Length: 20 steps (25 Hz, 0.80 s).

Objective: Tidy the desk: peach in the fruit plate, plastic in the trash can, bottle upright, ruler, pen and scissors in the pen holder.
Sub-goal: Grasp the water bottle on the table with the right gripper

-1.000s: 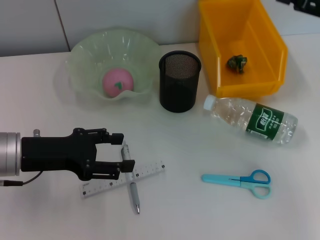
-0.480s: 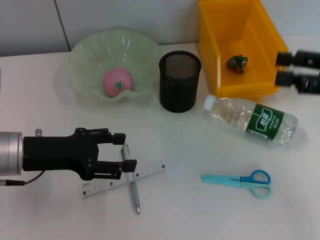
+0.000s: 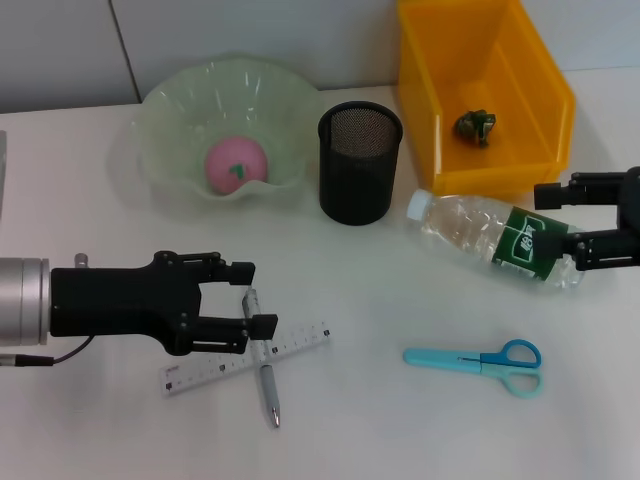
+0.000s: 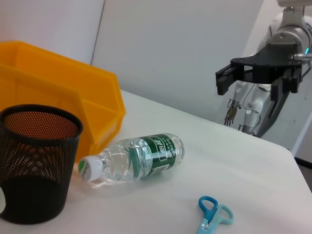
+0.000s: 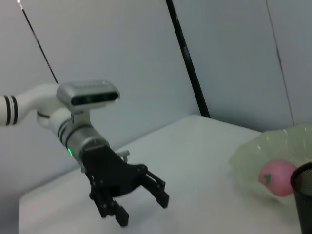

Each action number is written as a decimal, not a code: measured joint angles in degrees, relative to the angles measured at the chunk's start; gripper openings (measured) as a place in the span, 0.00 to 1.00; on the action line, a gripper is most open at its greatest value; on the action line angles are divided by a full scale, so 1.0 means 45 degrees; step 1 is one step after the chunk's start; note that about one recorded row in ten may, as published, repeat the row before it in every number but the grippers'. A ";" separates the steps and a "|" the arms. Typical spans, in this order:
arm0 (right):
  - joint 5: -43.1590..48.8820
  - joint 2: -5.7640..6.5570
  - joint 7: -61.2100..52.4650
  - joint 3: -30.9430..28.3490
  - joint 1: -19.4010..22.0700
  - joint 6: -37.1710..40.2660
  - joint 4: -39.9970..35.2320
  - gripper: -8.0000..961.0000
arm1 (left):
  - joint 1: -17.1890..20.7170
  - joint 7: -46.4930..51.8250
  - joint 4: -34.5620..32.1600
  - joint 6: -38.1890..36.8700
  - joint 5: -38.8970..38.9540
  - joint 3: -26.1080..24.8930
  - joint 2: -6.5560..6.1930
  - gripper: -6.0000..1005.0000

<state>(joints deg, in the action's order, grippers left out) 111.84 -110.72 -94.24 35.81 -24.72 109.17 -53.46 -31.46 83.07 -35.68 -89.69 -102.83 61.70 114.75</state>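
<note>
While your left gripper (image 3: 248, 296) gapes beside the pen (image 3: 264, 362), right gripper (image 3: 556, 222) spread, high above the bottle (image 3: 497, 238) base.

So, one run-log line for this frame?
left end effector: open over pen | right end effector: open at lying bottle | peach: in fruit plate
</note>
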 joint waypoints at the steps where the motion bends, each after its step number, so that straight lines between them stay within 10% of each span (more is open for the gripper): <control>1: 0.0000 0.0000 0.0000 0.0000 0.0000 0.0000 0.0000 0.79 | 0.0000 0.0000 0.0000 0.0000 0.0000 0.0000 0.0000 0.80; 20: 0.7895 0.0132 -0.3953 0.2176 -0.4063 -0.1095 -0.2767 0.79 | 0.0013 0.0013 0.0000 0.0093 0.0000 -0.0096 -0.0026 0.80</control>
<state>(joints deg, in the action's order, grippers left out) 147.37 -110.13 -112.02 45.61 -43.00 104.25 -65.91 -31.40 83.13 -35.68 -89.27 -102.83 61.27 114.63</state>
